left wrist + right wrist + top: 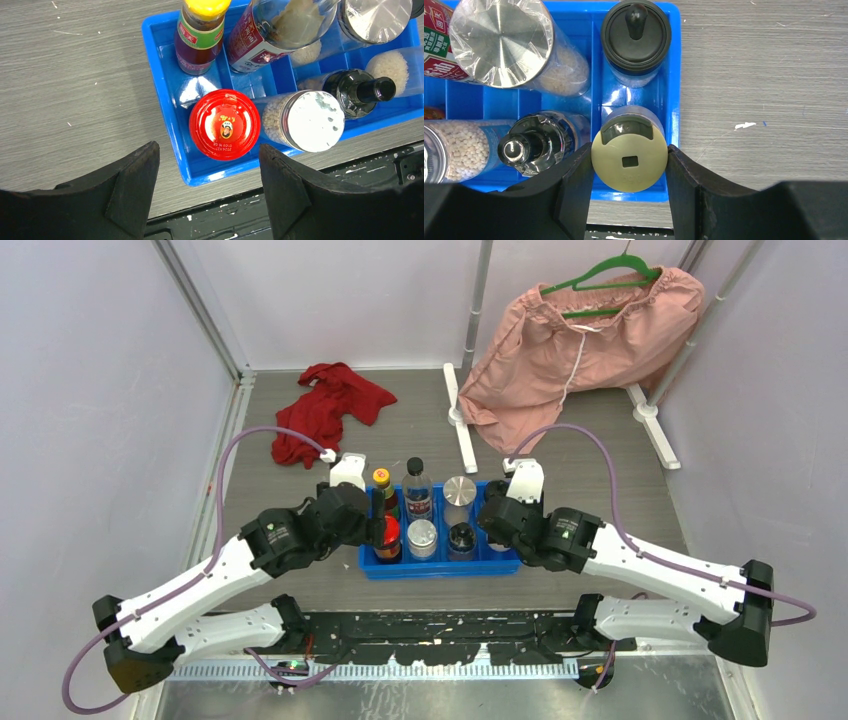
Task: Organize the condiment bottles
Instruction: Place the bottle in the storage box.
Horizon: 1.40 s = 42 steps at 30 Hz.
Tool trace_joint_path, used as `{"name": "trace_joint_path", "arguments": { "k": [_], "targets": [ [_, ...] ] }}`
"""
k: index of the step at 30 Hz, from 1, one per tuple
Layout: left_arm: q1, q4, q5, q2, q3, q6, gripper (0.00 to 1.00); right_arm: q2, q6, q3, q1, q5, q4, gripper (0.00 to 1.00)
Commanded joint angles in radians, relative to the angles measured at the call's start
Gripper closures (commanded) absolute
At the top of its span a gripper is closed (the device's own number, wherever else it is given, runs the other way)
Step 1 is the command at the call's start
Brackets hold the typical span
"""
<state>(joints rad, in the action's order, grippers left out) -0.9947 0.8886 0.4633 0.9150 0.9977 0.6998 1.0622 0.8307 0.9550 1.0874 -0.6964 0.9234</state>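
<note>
While right fingers (574,190) clamp beige-capped jar (629,161), body below mostly hidden.

The red-capped jar (224,124) bears a stamped code starting 2024 on its lid; nothing else reads clearly.

The tray (440,570) sits mid-table at the near edge, with bottles in two rows of four. Front row, from 9 to 3 o'clock: first jar (224,124), second jar (305,121), small bottle (361,91), end jar (629,161). Back row likewise: sauce bottle (200,35), tall bottle (260,45), wide jar (504,42), back jar (636,35). The right gripper (629,147) straddles the end jar, its fingers touching it at 9 and 3. The left gripper (207,150) hangs over the tray's 9 o'clock end by the first jar, spread and apart from it. A cloth (330,410) lies at the tray's 11 o'clock, and a hung garment (575,345) is at 1.
</note>
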Motion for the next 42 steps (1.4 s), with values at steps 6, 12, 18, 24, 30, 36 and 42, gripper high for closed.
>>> {"name": "trace_joint_path", "arguments": {
  "k": [6, 12, 18, 24, 30, 36, 42],
  "targets": [
    [-0.004, -0.016, 0.013, -0.007, 0.008, 0.015, 0.27, -0.035, 0.005, -0.089, 0.005, -0.061, -0.158, 0.65],
    [-0.004, -0.015, 0.017, -0.01, 0.002, 0.016, 0.27, 0.003, 0.0, -0.108, 0.006, -0.056, -0.191, 0.65],
    [-0.004, -0.019, 0.017, -0.011, -0.005, 0.017, 0.27, 0.026, 0.0, -0.12, 0.006, -0.051, -0.213, 0.65],
    [-0.004, -0.023, 0.016, -0.015, -0.016, 0.019, 0.27, 0.03, 0.006, -0.132, 0.006, -0.052, -0.217, 0.65],
    [-0.004, -0.025, 0.016, -0.019, -0.021, 0.02, 0.27, 0.027, 0.014, -0.15, 0.006, -0.051, -0.222, 0.65],
    [-0.004, -0.026, 0.015, -0.019, -0.022, 0.021, 0.27, 0.031, 0.022, -0.173, 0.005, -0.041, -0.242, 0.65],
    [-0.004, -0.025, 0.014, -0.021, -0.024, 0.023, 0.27, 0.032, 0.025, -0.188, 0.005, -0.039, -0.249, 0.65]
  ]
}}
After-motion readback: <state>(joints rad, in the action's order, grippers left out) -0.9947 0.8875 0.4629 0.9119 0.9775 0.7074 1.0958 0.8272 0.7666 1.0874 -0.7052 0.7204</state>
